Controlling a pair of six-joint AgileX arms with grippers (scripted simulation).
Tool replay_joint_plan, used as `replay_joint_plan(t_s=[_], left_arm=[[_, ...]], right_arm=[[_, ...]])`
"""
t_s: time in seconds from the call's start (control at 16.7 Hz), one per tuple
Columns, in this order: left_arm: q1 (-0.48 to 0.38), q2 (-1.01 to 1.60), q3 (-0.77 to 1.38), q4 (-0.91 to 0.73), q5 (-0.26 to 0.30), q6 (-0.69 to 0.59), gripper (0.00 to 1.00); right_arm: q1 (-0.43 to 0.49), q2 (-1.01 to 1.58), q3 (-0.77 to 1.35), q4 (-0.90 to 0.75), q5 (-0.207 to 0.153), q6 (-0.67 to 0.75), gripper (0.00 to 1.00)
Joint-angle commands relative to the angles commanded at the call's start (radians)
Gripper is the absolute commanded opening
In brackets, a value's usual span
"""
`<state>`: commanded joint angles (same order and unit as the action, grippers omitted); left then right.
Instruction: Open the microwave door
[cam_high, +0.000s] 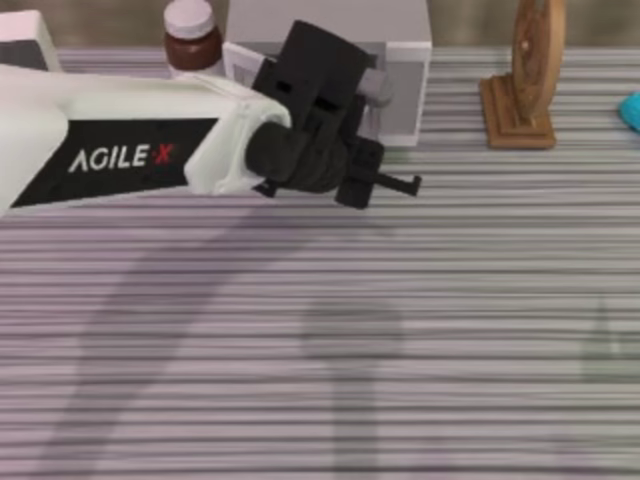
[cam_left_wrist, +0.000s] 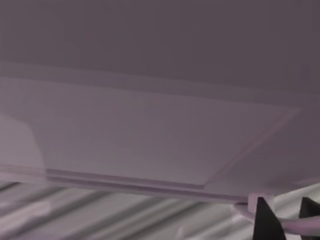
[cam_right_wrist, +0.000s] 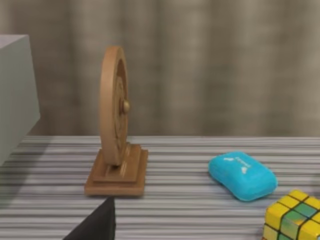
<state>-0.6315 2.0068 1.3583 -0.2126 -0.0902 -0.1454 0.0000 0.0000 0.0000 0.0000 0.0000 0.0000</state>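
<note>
At the top centre of the top view, the left gripper presses against the microwave door of the microwave, its jaws narrowly straddling the handle bar.

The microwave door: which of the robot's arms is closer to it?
Left. The left gripper is right at the microwave door, by its handle. The right arm is out of the top view; its camera faces the wooden stand.
</note>
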Motion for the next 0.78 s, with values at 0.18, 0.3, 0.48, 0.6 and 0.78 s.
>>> replay_joint_plan(t_s=[0.18, 0.3, 0.48, 0.6, 0.78], left_arm=[[0.0, 0.0, 0.0, 0.0, 0.0, 0.0, 0.0], [-0.009, 0.002, 0.003, -0.001, 0.008, -0.006, 0.0], [0.001, -0.01, -0.018, 0.005, 0.023, 0.018, 0.0], [0.012, -0.029, -0.034, 0.018, 0.04, 0.042, 0.0], [0.019, -0.034, -0.05, 0.02, 0.052, 0.061, 0.0]], right_arm=[[0.0, 0.0, 0.0, 0.0, 0.0, 0.0, 1.0], [0.0, 0.0, 0.0, 0.0, 0.0, 0.0, 1.0], [0.0, 0.0, 0.0, 0.0, 0.0, 0.0, 1.0], [0.0, 0.0, 0.0, 0.0, 0.0, 0.0, 1.0], [0.0, 0.0, 0.0, 0.0, 0.0, 0.0, 1.0]])
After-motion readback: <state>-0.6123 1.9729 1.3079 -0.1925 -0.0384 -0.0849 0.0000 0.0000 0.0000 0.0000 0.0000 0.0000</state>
